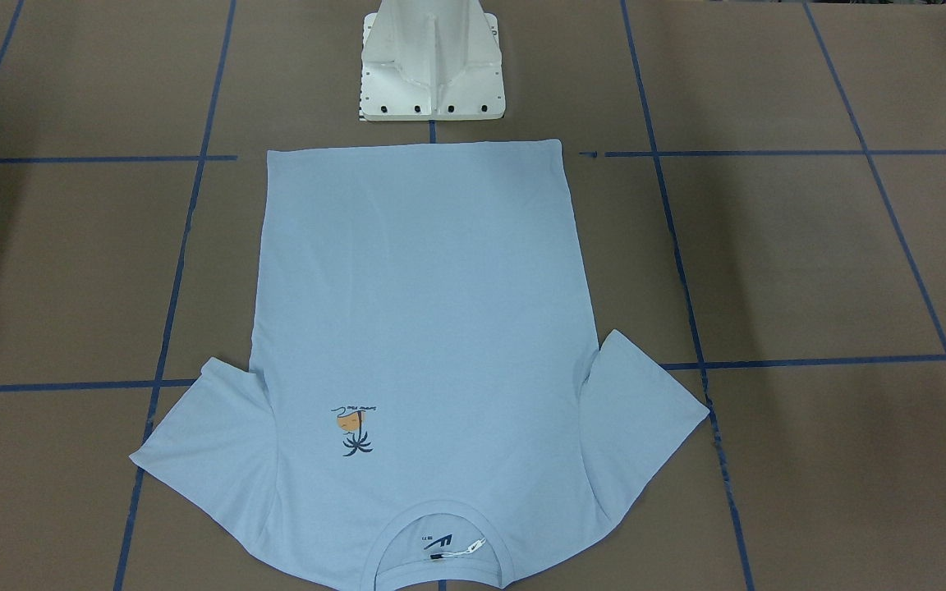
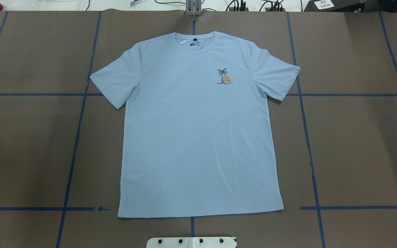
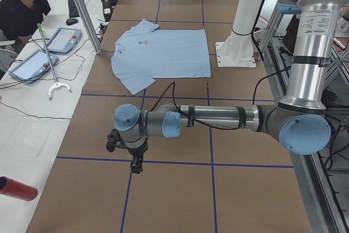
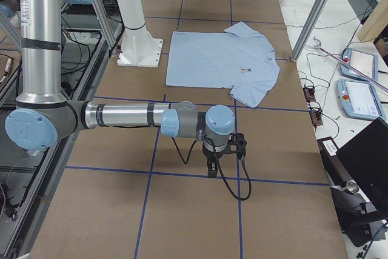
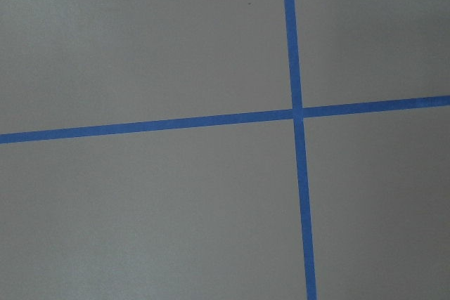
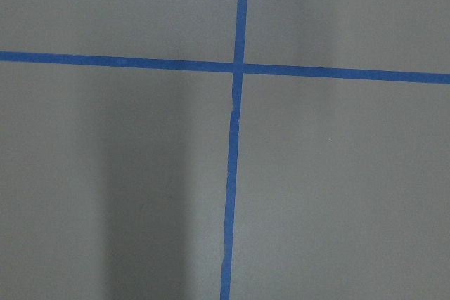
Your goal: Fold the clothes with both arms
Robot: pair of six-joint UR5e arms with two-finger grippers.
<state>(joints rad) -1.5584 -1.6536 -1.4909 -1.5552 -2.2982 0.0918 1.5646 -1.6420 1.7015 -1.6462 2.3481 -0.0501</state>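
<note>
The pale light-blue T-shirt [image 2: 198, 137] lies flat and face up in the middle of the brown table, collar on the far side from the robot, hem near the white pedestal. It also shows in the front-facing view [image 1: 415, 312], the left view [image 3: 163, 53] and the right view [image 4: 212, 59]. Its palm-tree print [image 2: 224, 76] and neck label [image 2: 193, 44] are visible. My left gripper [image 3: 136, 165] hangs over bare table far to the shirt's left. My right gripper [image 4: 212, 171] hangs over bare table far to its right. I cannot tell whether either is open or shut.
The white pedestal base [image 1: 432, 61] stands just behind the hem. Blue tape lines [image 2: 78, 137] grid the brown table; both wrist views show only a tape cross [image 5: 297, 112] on the table. An operator [image 3: 22, 9] sits beside tablets [image 3: 62, 39] on a side desk.
</note>
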